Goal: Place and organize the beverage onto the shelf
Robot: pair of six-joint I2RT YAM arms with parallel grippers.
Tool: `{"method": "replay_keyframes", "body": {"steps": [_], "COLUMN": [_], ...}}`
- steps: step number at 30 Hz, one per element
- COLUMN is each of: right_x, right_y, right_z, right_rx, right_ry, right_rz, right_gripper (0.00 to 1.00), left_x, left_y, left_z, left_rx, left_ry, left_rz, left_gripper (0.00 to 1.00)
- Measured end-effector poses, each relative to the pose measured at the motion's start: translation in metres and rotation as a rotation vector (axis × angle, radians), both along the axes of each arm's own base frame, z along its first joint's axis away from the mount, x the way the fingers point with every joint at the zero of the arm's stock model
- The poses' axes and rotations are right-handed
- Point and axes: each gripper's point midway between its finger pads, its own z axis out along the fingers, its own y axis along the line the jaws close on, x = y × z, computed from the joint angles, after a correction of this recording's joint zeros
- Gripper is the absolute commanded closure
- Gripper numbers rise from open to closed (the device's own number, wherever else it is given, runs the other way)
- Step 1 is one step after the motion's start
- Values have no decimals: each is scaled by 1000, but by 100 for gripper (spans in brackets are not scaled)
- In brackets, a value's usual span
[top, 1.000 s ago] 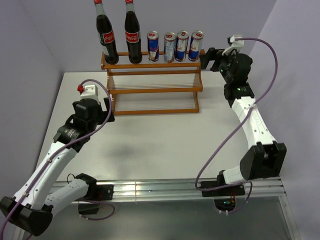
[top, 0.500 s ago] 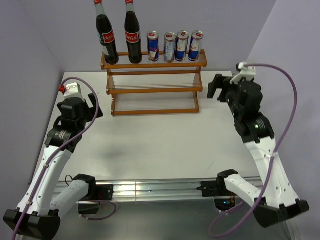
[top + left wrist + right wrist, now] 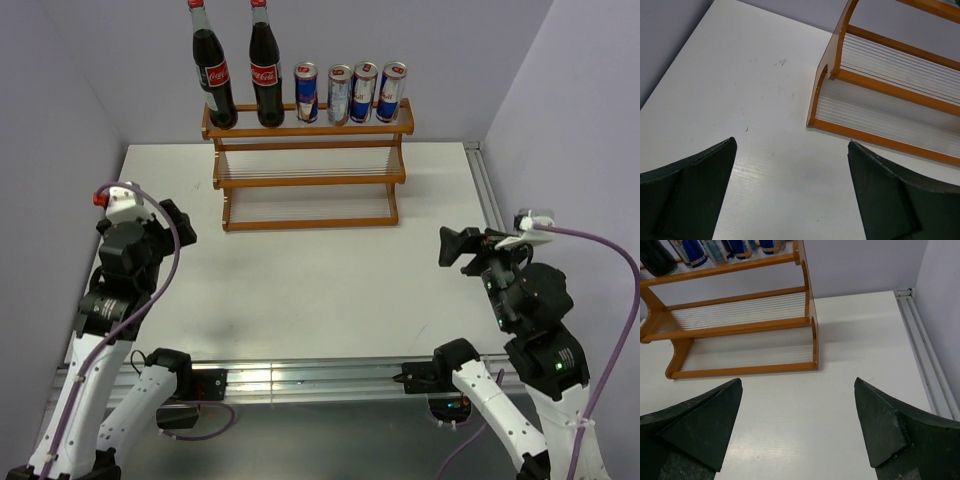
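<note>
Now both pairs of fingers stand spread wide, holding nothing and touching nothing. The left fingers [image 3: 690, 190] hang above the tabletop [image 3: 320, 290], near the lower left corner of the wooden shelf [image 3: 310, 180]. The right fingers [image 3: 695, 425] hang above the tabletop off the right end of the shelf. All six drinks stand upright in one row on the top tier: two cola bottles [image 3: 213, 75] at the left, four slim cans [image 3: 340, 95] just beside them on the right.

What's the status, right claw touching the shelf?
Apart. The top external view shows a wide stretch of table between the right claw and the shelf; the right wrist view shows the same gap.
</note>
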Motion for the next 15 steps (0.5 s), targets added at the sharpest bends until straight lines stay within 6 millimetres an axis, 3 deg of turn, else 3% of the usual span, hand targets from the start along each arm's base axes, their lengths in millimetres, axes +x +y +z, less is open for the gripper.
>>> {"method": "replay_keyframes", "body": {"steps": [5, 11, 15], "right_x": [-14, -3, 4], "right_y": [1, 3, 4], "right_z": [-12, -58, -69], "right_rx": [13, -26, -43], "right_ry": [-12, 94, 140], "right_rz": [24, 9, -7], "right_gripper": [0, 0, 0], "left_x": [-16, -29, -28], "left_y": [-1, -5, -6], "left_z": [-2, -10, -5], "left_rx": [-20, -21, -24], "left_ry": [-71, -136, -157], "left_rz": [-29, -79, -80], "left_gripper": [0, 1, 0]}}
